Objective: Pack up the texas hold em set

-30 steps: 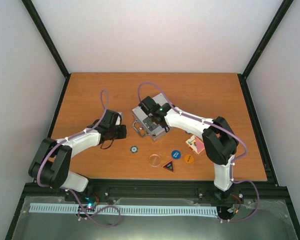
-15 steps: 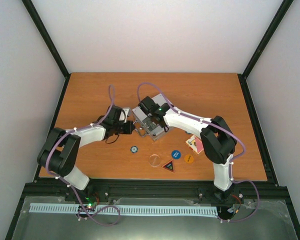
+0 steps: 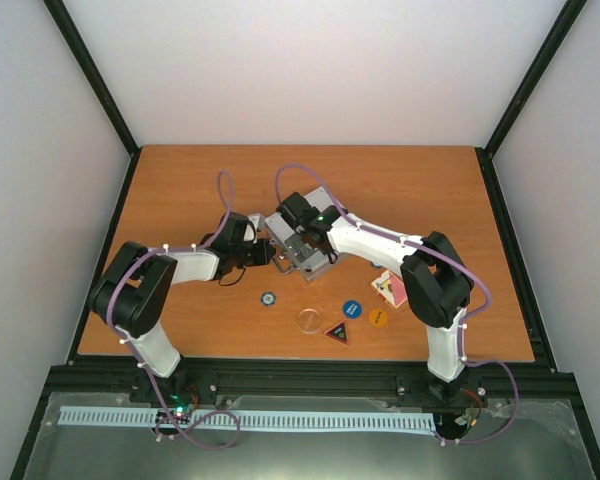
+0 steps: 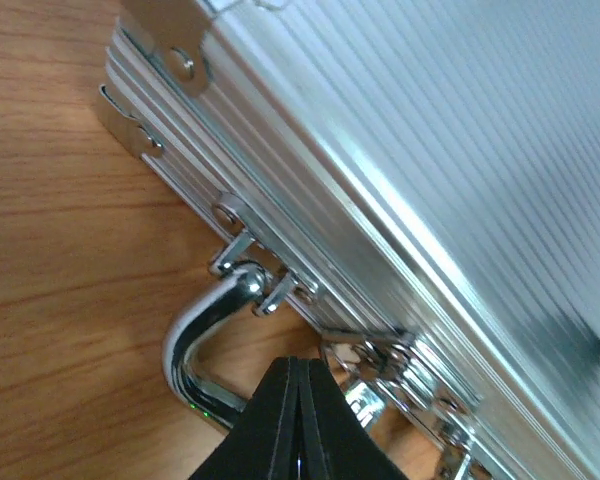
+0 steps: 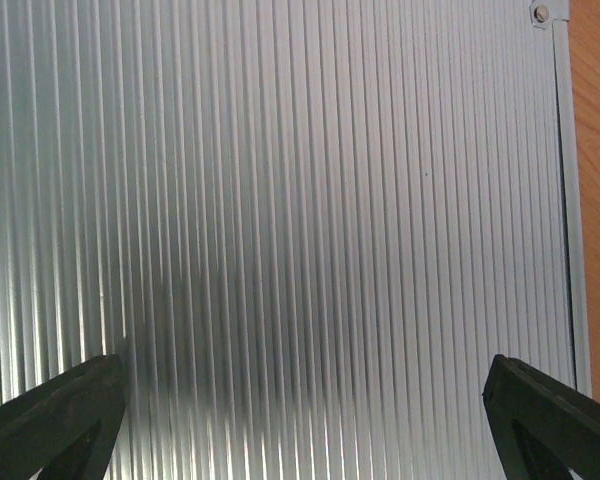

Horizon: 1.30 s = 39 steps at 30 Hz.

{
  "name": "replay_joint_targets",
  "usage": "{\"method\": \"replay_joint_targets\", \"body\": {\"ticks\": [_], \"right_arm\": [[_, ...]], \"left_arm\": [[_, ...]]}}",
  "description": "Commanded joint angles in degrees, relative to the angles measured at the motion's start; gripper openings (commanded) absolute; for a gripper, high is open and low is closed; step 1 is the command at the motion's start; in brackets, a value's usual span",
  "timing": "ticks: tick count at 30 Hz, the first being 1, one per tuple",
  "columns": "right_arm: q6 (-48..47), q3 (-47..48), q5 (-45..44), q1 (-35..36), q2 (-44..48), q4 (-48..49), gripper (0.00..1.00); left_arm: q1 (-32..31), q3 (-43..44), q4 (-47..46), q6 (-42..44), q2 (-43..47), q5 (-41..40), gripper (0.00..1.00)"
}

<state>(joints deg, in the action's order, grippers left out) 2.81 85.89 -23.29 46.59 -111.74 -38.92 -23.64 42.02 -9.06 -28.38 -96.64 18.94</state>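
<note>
Overhead view: bright, even, diffuse light. White walls [image 3: 310, 70] near washed out. Only faint, soft shadows on the table [image 3: 180, 180] under the right arm [image 3: 375, 240]. Small detail soft.

Left wrist view: case [image 4: 310, 190] very close, its ribbed lid smeared and out of focus toward the upper right. Hard glints on the chrome handle [image 4: 195, 335], with one tiny green reflection.

Right wrist view: ribs crisp. Soft grey shadow patch lower left, brighter sheen along the bottom edge. Both lower corners dark.
</note>
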Motion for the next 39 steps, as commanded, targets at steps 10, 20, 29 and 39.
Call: {"method": "replay_joint_targets", "body": {"ticks": [10, 20, 29, 39], "right_arm": [[-0.6, 0.5, 2.2, 0.0, 5.1, -1.2, 1.00], [-0.9, -3.0, 7.1, 2.4, 7.9, -1.8, 1.00], [-0.8, -5.8, 7.0, 5.2, 6.5, -2.0, 1.00], [0.0, -4.2, 0.1, 5.5, 0.6, -1.4, 1.00]], "left_arm": [[-1.1, 0.6, -0.9, -3.3, -8.7, -5.9, 0.01], [-1.0, 0.1, -1.3, -3.4, -8.3, -6.1, 0.01], [-1.1, 0.1, -1.8, -3.4, -9.3, -5.7, 0.01], [-1.1, -0.3, -1.7, -3.0, -8.5, -5.5, 0.01]]}}
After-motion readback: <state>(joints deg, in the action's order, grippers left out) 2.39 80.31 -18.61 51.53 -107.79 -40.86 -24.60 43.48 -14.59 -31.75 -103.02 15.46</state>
